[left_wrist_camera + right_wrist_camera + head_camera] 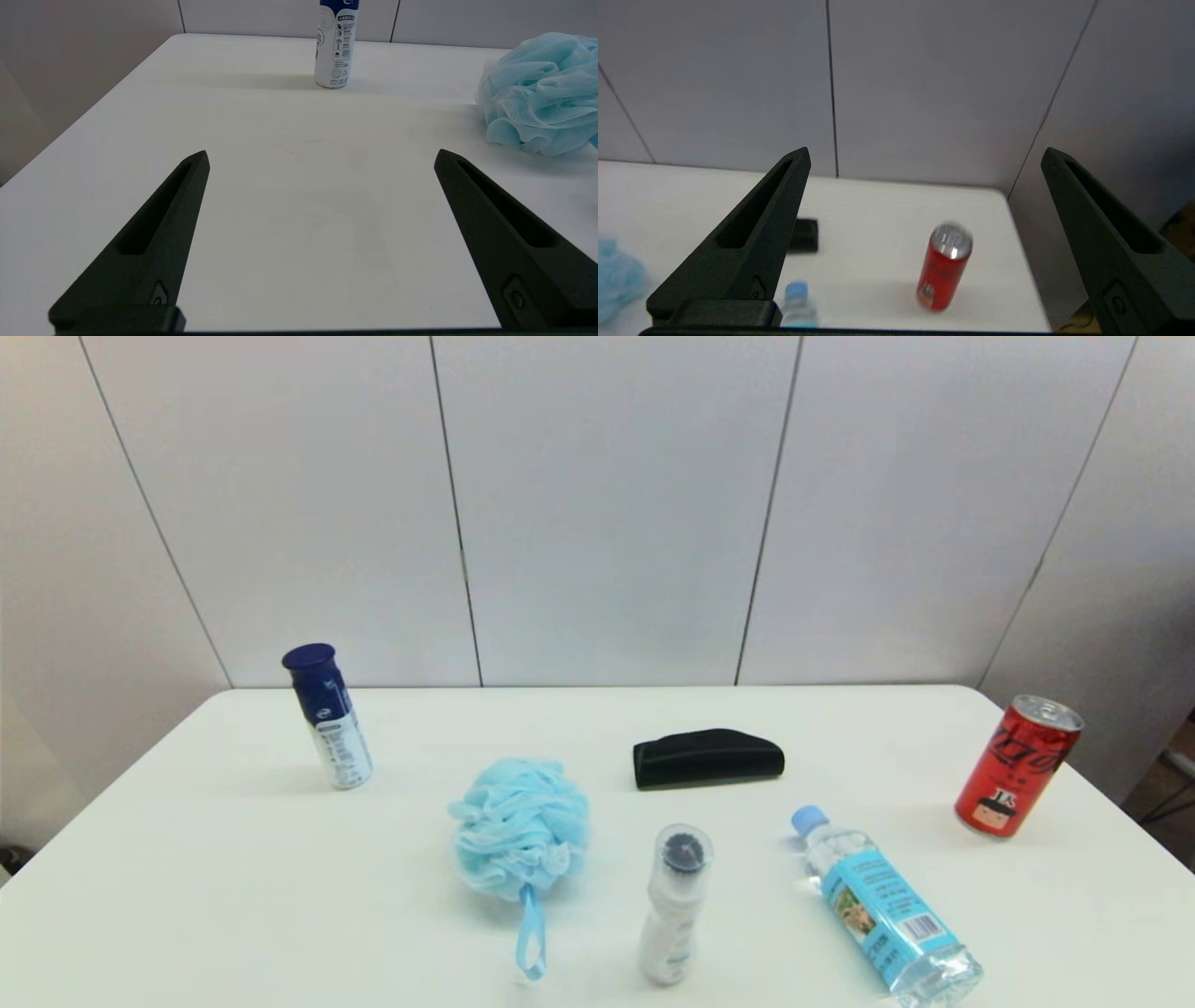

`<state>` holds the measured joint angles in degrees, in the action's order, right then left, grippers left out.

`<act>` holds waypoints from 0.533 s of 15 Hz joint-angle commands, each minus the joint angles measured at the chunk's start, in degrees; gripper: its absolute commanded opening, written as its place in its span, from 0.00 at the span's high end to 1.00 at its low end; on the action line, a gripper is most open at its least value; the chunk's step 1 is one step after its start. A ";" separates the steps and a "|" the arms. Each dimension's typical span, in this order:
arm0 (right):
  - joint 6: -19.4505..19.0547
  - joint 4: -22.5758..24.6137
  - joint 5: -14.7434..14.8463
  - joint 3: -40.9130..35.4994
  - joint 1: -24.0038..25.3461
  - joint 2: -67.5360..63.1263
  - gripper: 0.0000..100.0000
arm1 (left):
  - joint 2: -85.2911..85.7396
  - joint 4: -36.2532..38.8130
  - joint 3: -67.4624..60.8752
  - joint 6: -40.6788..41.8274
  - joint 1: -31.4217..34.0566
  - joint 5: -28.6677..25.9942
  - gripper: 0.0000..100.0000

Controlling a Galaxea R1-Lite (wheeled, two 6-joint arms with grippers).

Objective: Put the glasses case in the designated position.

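glasses case [708, 759] lay flat on its base near the middle of the tabletop [233, 859], long side across my view, untouched and free on every side, which i judged left it easy to take from above across its narrow width. around it, by the clock with the case at the centre: the blue bath pouf [520, 826] at eight o'clock, the small white bottle [674, 905] at six, the water bottle [882, 910] on its side at five, the red can [1018, 767] upright well off at three, and the blue-capped spray can [329, 717] far off at nine. no marked spot for the case showed, so i could not tell where it belonged.

my left hand [320, 158] hung low over bare tabletop, fingers [159, 233] spread wide, holding nothing, the spray can ahead at twelve. my right hand [924, 156] sat higher, fingers wide apart and empty, aimed toward the red can, with one end of the case showing beside a finger. neither hand showed in the head view.
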<state>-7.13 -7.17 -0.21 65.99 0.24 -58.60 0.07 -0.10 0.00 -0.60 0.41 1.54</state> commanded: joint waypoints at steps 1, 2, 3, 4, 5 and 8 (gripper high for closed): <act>-15.72 -13.31 -4.36 20.06 2.22 -21.12 0.00 | -0.07 0.01 0.00 -0.02 0.02 0.05 0.00; -18.88 -15.42 -6.03 22.34 2.39 -22.96 0.00 | -0.07 0.01 0.00 -0.02 0.02 0.05 0.00; -23.01 -17.27 -7.88 24.72 2.66 -25.25 0.00 | -0.07 0.01 0.00 -0.02 0.02 0.05 0.00; -25.83 -18.58 -9.11 26.74 2.74 -27.01 0.00 | -0.07 0.01 0.00 -0.02 0.02 0.05 0.00; -27.94 -20.52 -10.60 29.11 3.27 -28.85 0.00 | -0.07 0.01 0.00 -0.02 0.02 0.05 0.00; -33.74 -27.29 -12.27 35.44 6.96 -33.77 0.00 | -0.07 0.01 0.00 -0.02 0.02 0.05 0.00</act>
<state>-36.57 -30.28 -11.76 96.94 4.66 -86.60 0.07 -0.10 0.00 -0.60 0.41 1.56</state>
